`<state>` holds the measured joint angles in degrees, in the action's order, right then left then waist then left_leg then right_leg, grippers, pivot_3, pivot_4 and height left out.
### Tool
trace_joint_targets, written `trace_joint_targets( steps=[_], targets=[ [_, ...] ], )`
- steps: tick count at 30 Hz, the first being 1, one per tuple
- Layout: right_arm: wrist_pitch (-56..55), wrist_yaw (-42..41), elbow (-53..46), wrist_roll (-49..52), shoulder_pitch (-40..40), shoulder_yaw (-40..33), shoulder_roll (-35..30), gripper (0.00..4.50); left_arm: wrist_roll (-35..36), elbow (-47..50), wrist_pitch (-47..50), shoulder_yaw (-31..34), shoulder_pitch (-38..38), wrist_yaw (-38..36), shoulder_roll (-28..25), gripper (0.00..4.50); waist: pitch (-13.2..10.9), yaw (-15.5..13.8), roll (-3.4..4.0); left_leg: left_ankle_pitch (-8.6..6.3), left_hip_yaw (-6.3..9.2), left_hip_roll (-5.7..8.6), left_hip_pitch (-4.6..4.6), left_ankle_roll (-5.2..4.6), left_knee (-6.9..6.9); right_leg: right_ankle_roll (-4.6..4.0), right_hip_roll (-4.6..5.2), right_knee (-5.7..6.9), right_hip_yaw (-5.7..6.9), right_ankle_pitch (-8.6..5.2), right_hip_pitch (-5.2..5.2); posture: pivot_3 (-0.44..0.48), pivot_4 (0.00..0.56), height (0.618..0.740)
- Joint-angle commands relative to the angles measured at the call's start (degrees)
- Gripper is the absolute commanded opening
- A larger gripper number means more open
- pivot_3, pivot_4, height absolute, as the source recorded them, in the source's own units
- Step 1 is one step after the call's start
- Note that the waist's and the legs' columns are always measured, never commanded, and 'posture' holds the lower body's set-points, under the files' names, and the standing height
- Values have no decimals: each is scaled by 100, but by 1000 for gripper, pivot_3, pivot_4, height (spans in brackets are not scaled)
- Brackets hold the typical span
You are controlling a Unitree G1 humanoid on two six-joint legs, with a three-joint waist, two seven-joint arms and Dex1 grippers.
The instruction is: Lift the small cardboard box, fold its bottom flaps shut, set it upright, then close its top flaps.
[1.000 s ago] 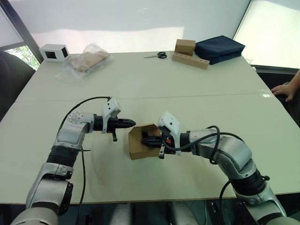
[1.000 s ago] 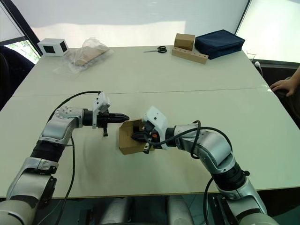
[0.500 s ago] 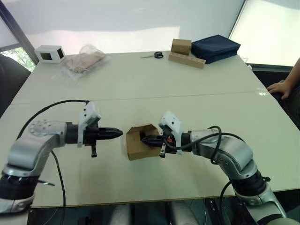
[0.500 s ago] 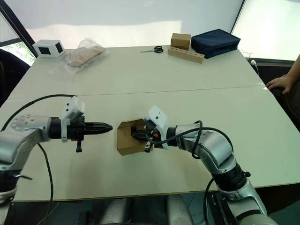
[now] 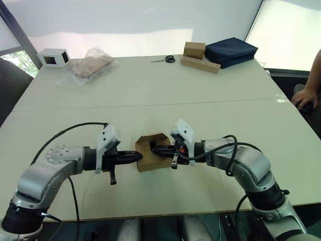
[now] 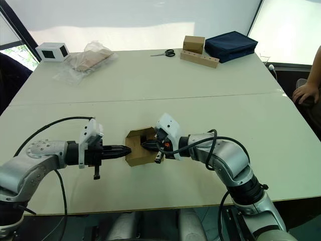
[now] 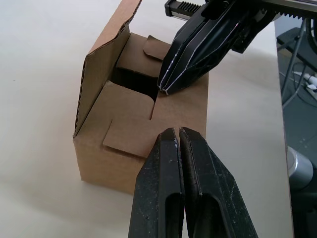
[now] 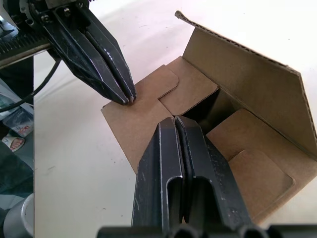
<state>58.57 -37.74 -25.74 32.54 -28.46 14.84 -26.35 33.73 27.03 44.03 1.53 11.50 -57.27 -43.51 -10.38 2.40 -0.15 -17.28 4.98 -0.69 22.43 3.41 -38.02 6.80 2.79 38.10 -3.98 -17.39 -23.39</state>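
Observation:
The small cardboard box [image 5: 148,161] rests on the table [image 5: 150,95] between my two arms, its open end turned up. One long flap [image 8: 247,84] stands raised, and the short notched flaps [image 7: 130,126] are folded inward over the opening. My left gripper [image 5: 139,156] is shut, and its tips touch the box's left edge at a folded flap. From the other side my right gripper [image 5: 153,149], also shut, presses its tips down onto the flaps at the middle of the opening. In the right wrist view the two tips stand close together over the flaps.
Along the far edge stand a white box with a dark window [image 5: 53,56], a plastic bag [image 5: 90,64], scissors [image 5: 167,59], a smaller brown box [image 5: 194,49] on a hole-punched strip [image 5: 203,65], and a navy bag [image 5: 231,49]. A person's hand [image 5: 305,98] rests at the right edge.
My left arm swung away to the left, then came back in; its shut tips now touch the box's left side. The right gripper has stayed on the flaps. The camera shifted slightly.

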Motion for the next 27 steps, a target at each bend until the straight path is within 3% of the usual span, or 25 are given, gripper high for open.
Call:
trace_joint_targets(
  steps=[1,5,9,17,27],
  targets=[
    [-126,-218,-241,254,2,-277,-68,0,-80,-3,-196,-88,-12,-32,-84,104,0,-2,0,0,0,0,0,0,0,0,0,0,0,0,0,0,150,740],
    [-437,-817,-333,982,-104,-1031,-117,0,-158,-132,-350,-185,1,-33,-75,104,0,-5,0,0,-1,0,0,0,0,0,0,-1,0,0,1,0,150,740],
    [-617,-639,527,886,-802,-1409,-44,0,-97,-145,-416,-168,-4,-11,-63,104,0,6,1,0,-2,0,-5,0,0,0,-1,1,0,0,3,0,150,740],
    [-793,-673,2152,-151,-1920,-437,78,0,-139,-159,-605,-169,-65,127,10,104,-1,15,1,0,-7,-1,-4,0,4,0,0,-1,-3,0,-1,0,150,740],
    [-616,-1372,1886,-176,-1790,14,-23,0,-56,-155,-614,-34,-126,152,-122,104,-1,12,1,0,-5,0,-1,0,4,0,1,0,-3,0,-3,0,150,740]
  ],
)
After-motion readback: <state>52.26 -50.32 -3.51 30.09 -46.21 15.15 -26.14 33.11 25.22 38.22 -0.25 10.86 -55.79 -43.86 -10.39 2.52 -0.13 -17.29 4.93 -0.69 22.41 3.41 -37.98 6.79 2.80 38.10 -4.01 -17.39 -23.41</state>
